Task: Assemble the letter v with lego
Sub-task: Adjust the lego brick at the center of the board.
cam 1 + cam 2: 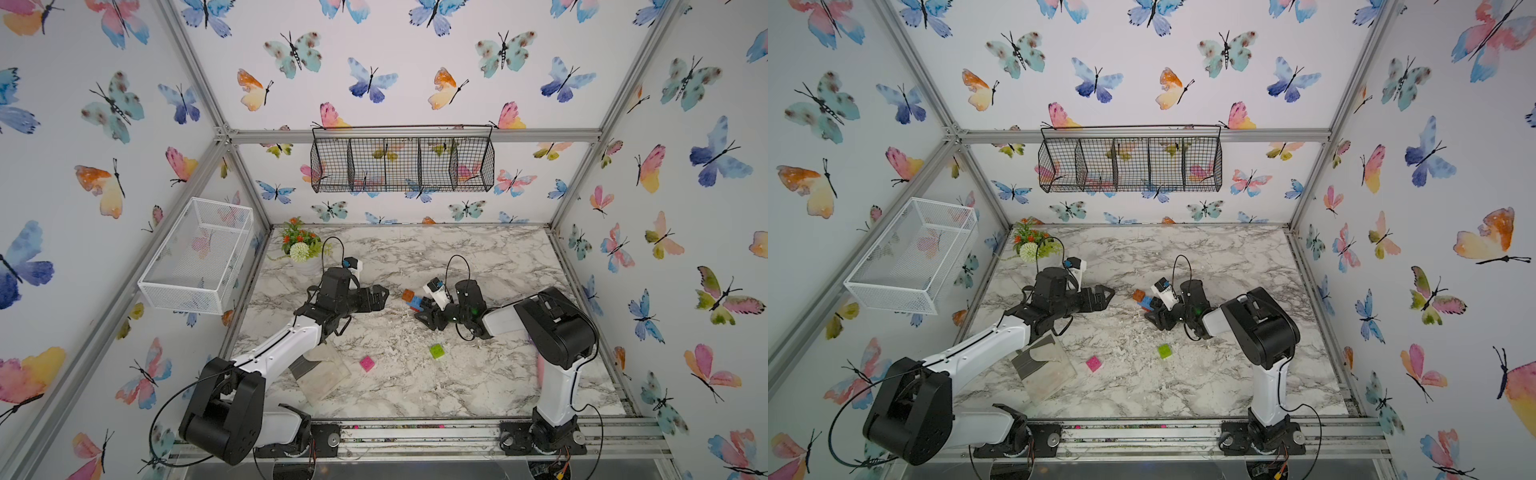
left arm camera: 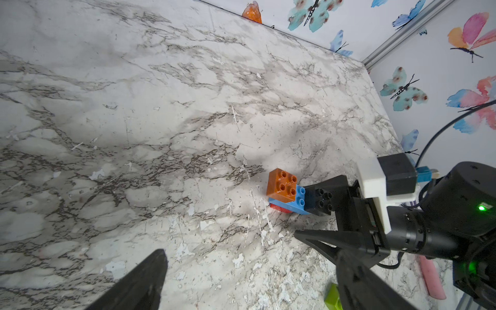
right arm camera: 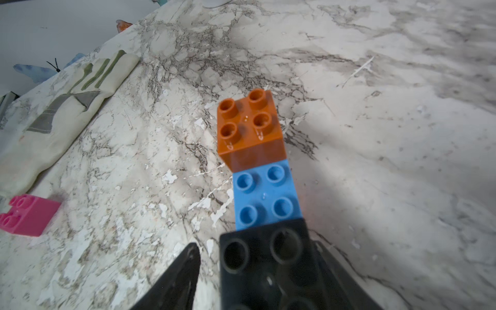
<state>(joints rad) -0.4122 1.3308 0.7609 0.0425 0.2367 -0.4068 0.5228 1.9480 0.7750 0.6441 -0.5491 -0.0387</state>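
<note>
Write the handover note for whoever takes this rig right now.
Left tool: open, empty, touching nothing.
Right tool: jaws open around the black brick, with a gap showing on one side.
Done: red brick is under the blue brick. The orange brick is on one end of the blue brick and the black brick is on the other.
Left: pink brick and lime-green brick lie loose on the table, nearer the arm bases. They probably go on as the V's tips, once the black brick is checked for seating.
</note>
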